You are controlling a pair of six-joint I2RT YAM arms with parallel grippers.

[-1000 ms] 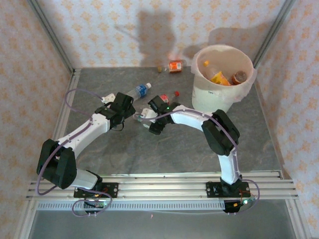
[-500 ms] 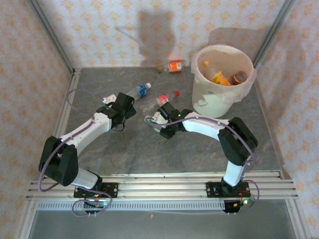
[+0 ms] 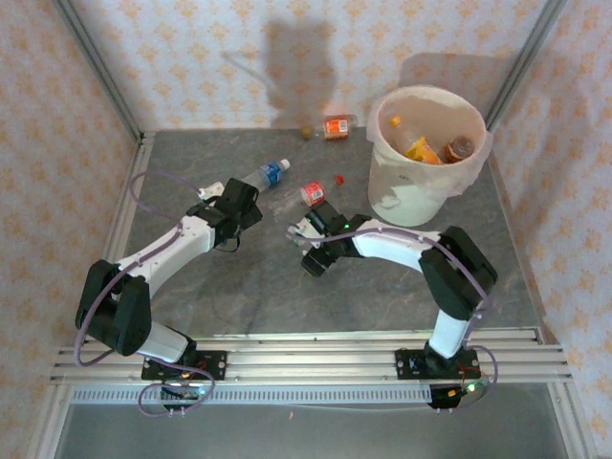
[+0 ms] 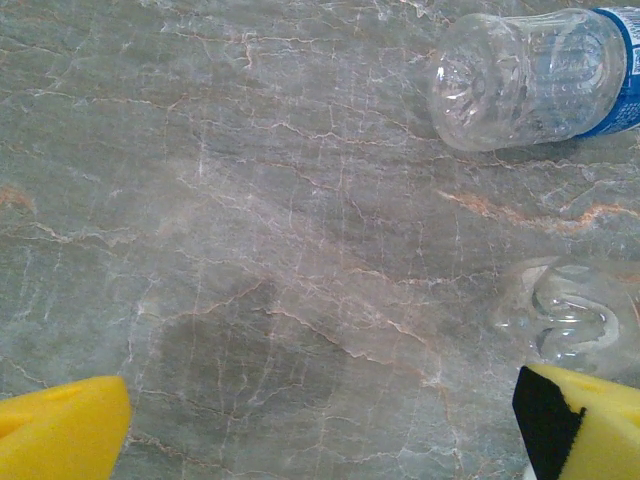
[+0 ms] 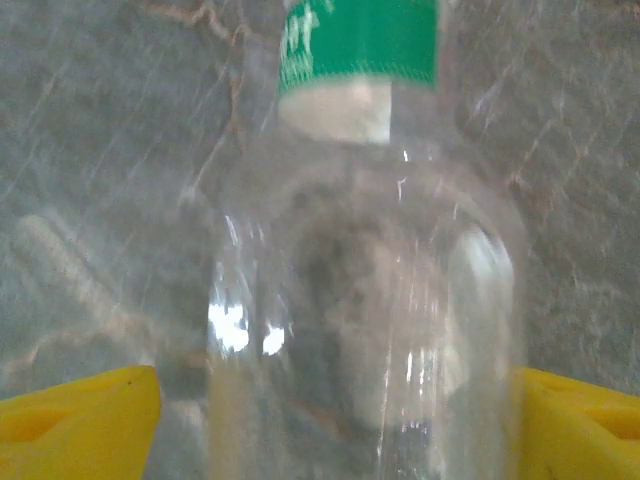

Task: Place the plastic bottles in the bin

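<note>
Right gripper (image 5: 340,425) first: its yellow fingers (image 5: 75,425) sit wide on either side of a clear green-label bottle (image 5: 365,300) lying on the table (image 5: 90,130). The bottle's body fills the gap between them and its label end points away from the wrist. One pad looks right up against the plastic, and the other seems to have a sliver of table showing beside it. It's blurry though, so honestly I can't tell if it's actually squeezing or just straddling it.

The left gripper (image 4: 320,435) is spread wide with nothing between the pads, just bare table. Just ahead of the finger on the right side of that wrist view there's the round base of a clear bottle (image 4: 570,320), close to it but not touching. Further out on that same side lies a blue-label bottle (image 4: 540,75) on its side, base end facing the gripper.

From above, a red-label bottle (image 3: 313,192) lies a bit beyond the right gripper, with its red cap (image 3: 338,179) on. Well past both grippers, an orange bottle (image 3: 337,126) sits against the back wall. The bin (image 3: 411,191) stands off to the right gripper's far right side, and it's got a few bottles in it (image 3: 418,148), orange and reddish ones.
</note>
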